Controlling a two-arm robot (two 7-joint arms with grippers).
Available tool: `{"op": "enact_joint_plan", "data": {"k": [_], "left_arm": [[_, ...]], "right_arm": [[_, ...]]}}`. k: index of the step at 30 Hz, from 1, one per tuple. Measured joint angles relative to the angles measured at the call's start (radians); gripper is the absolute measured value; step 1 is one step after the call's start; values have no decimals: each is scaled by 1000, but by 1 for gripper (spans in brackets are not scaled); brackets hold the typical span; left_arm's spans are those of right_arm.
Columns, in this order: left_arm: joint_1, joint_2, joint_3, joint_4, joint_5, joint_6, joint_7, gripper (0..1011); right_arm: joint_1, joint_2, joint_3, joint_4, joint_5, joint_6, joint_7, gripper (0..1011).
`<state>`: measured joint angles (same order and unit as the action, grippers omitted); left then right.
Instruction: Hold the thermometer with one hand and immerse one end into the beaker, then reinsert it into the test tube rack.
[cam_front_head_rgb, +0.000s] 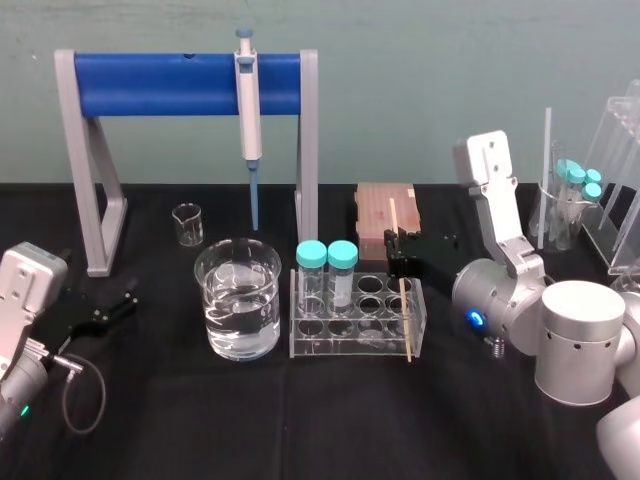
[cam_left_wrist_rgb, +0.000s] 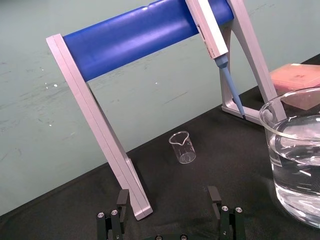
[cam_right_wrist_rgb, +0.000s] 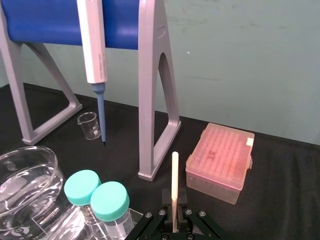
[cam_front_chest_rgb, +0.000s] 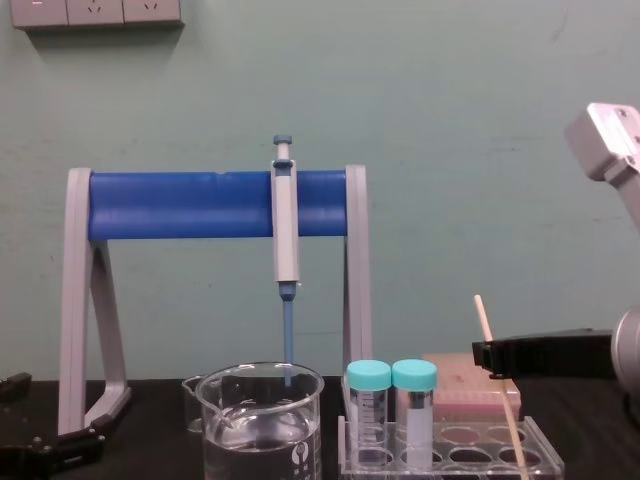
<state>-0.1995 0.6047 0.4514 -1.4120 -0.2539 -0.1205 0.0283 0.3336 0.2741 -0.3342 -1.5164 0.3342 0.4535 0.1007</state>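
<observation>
The thermometer is a thin cream rod that leans slightly in the right end of the clear test tube rack. My right gripper reaches in from the right, above the rack, and is shut on the rod's upper part. In the right wrist view the thermometer rises from between the closed black fingers. In the chest view its tip pokes above the right gripper. The wide beaker, part full of water, stands just left of the rack. My left gripper rests open at the far left.
A grey stand with a blue bar carries a hanging pipette behind the beaker. A small beaker sits beneath it. Two teal-capped tubes fill the rack's left end. A pink box lies behind the rack, and more tubes stand at the back right.
</observation>
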Motion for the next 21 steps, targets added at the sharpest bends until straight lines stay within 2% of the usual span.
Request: {"op": "enact_joint_plan", "data": {"k": [10, 21], "left_arm": [[0, 0, 0, 0, 0, 0, 0, 1004], [0, 0, 0, 0, 0, 0, 0, 1004]], "right_arm": [[-22, -11, 30, -32, 1, 6, 38, 54], [-36, -35, 74, -51, -1, 10, 43, 54]]}}
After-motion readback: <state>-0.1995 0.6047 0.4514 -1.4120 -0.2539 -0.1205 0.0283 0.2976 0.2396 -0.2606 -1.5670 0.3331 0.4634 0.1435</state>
